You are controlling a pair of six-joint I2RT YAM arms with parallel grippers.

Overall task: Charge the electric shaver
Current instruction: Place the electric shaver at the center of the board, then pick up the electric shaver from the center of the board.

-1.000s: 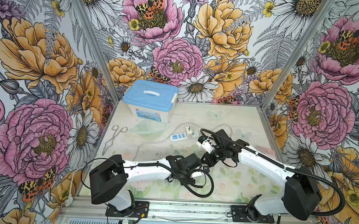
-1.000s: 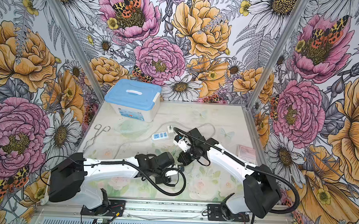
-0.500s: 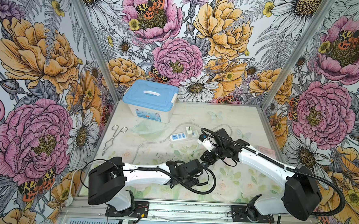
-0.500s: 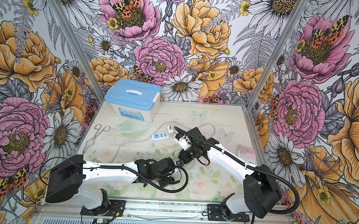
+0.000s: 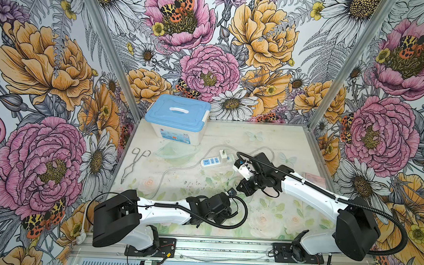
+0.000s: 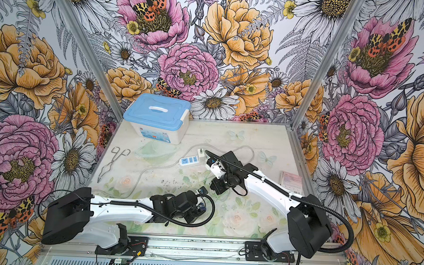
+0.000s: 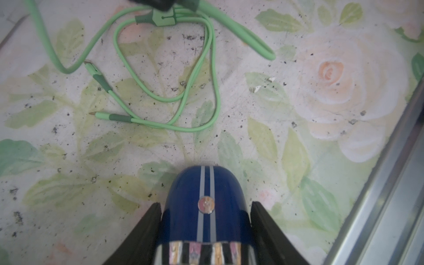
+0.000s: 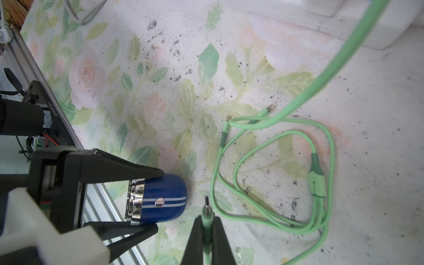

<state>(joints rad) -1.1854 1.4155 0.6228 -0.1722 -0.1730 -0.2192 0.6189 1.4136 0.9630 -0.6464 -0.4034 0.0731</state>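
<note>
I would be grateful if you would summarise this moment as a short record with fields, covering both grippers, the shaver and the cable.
left gripper: shut on the electric shaver, fingers either side of it
right gripper: shut on the connector of the green cable
connector to shaver: close beside the rounded blue end, not touching
spare connectors: two, lying on the table
power strip: towards the back, white adapter on it
charging: not yet connected

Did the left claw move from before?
Yes. In a top view, the left claw turned, while staying in about the same place.
</note>
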